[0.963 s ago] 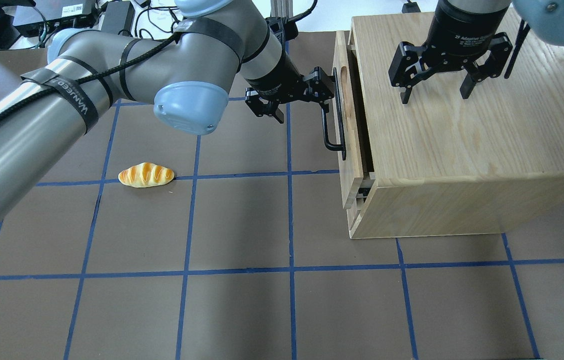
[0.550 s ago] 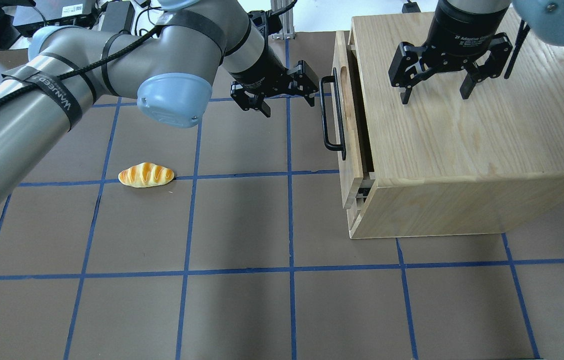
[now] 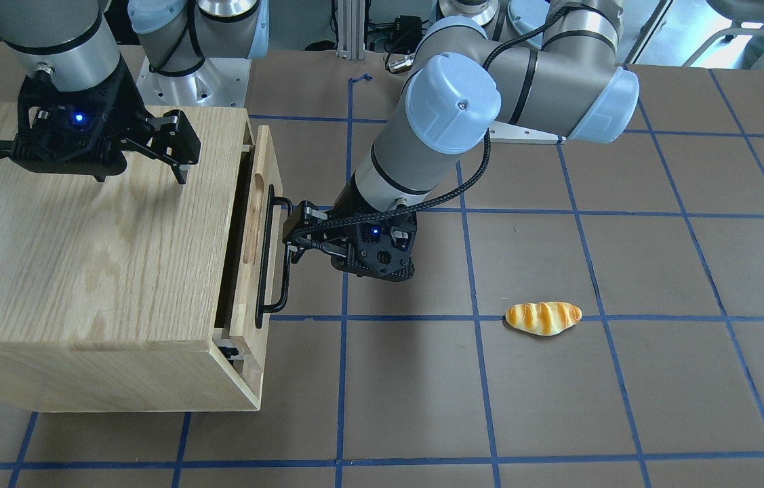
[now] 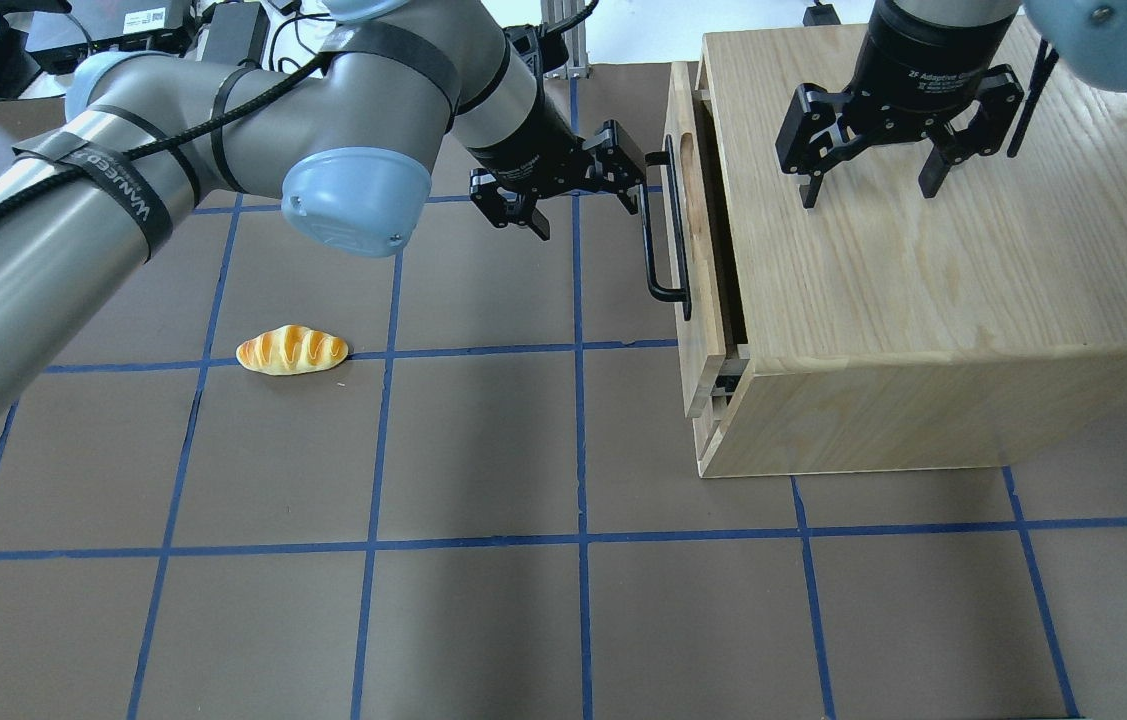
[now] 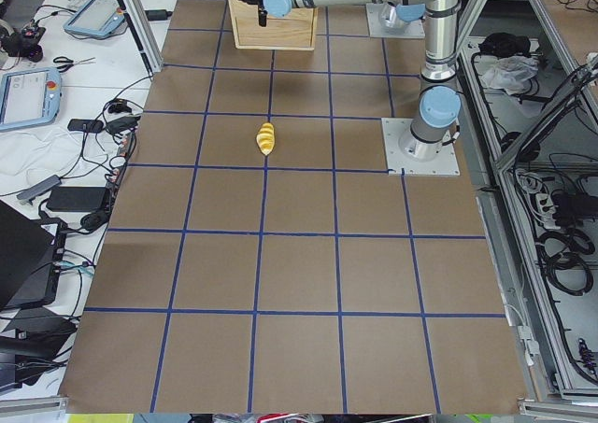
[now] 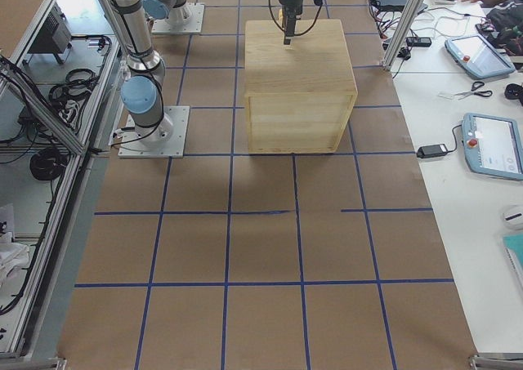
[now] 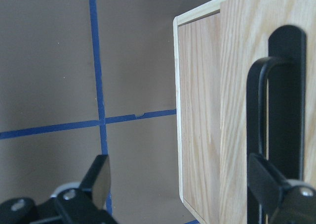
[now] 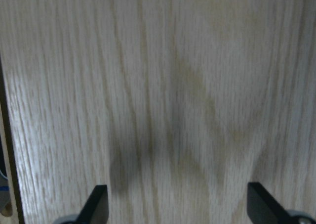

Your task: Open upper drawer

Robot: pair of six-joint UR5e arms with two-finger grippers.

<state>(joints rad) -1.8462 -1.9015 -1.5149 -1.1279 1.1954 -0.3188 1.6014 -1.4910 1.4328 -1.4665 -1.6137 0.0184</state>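
Note:
The upper drawer (image 4: 695, 250) of the light wood cabinet (image 4: 923, 300) stands slightly out, with a dark gap behind its front panel. Its black bar handle (image 4: 665, 240) faces left; it also shows in the front-facing view (image 3: 268, 271). My left gripper (image 4: 588, 205) is open beside the far end of the handle. In the left wrist view (image 7: 182, 184) the handle (image 7: 256, 135) lies right at one fingertip (image 7: 266, 179), not between the fingers. My right gripper (image 4: 868, 195) is open and empty just above the cabinet top, which fills the right wrist view (image 8: 177, 110).
A bread roll (image 4: 292, 350) lies on the brown table left of the cabinet; it also shows in the front-facing view (image 3: 543, 318). The table is marked with a grid of blue tape lines (image 4: 578, 440). Cables and electronics (image 4: 123, 35) lie beyond the table's far left edge.
My left gripper drew back left from the handle, then came part of the way back toward it. The drawer and my right gripper have not visibly moved.

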